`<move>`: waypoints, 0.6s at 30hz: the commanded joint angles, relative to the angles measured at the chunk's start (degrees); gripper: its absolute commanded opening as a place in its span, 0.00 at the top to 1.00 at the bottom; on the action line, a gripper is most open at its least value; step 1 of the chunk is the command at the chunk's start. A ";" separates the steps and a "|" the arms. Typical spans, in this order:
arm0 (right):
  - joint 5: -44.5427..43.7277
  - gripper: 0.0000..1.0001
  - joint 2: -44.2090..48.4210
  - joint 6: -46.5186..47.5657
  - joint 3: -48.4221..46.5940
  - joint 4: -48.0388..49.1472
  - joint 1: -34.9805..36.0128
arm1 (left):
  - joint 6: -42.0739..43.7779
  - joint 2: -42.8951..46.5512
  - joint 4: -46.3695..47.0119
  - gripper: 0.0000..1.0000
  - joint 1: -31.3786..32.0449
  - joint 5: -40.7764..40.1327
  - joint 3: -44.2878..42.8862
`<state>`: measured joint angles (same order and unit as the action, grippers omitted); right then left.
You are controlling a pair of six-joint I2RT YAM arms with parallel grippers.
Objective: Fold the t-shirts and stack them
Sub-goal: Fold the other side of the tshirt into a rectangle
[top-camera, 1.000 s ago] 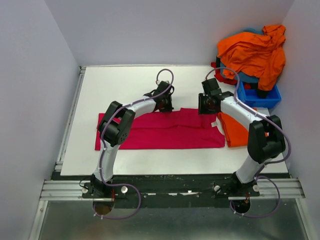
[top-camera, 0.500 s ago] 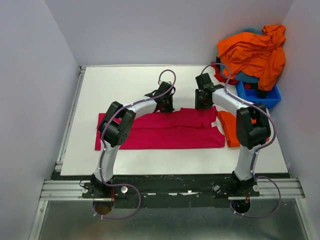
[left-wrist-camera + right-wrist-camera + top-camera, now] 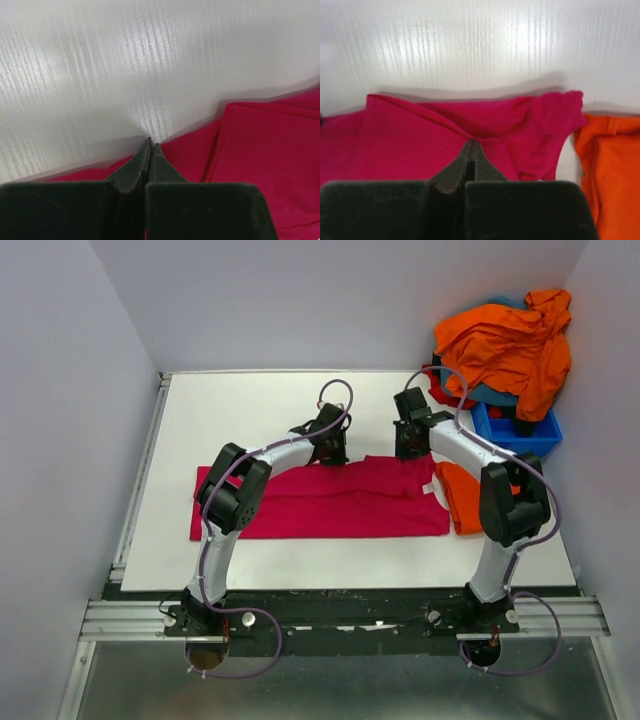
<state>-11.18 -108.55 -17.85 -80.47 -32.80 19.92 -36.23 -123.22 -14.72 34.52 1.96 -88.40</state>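
A magenta-pink t-shirt lies flat across the middle of the white table, folded into a long band. My left gripper is shut at its far edge; in the left wrist view the cloth peaks up to the closed tips. My right gripper is shut on the far right part of the shirt; in the right wrist view the cloth bunches at the tips, with the sleeve beyond. A folded orange t-shirt lies just right of it and also shows in the right wrist view.
A blue plastic bin stands at the back right corner, heaped with a crumpled orange t-shirt over teal and red cloth. Grey walls close in the table on three sides.
My right gripper has moved a little away and left along the shirt's far edge, its elbow swinging inward. The left gripper shifted only slightly. The shirt's far right edge is drawn up a bit.
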 commanded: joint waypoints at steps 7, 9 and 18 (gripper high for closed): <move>7.47 0.98 14.58 -0.78 13.65 1.33 2.93 | 1.69 1.31 -2.94 1.00 0.37 -1.52 -1.95; 12.47 0.99 17.31 -1.66 17.43 1.77 3.63 | 1.95 1.49 -3.12 1.00 0.37 -1.52 -1.86; 28.22 0.35 31.19 -6.41 31.50 1.77 4.95 | 2.74 1.67 -4.17 1.00 0.37 -3.01 -3.18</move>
<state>7.70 -83.42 -22.24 -52.82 -31.20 24.69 -34.65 -123.22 -16.97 34.52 0.49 -89.60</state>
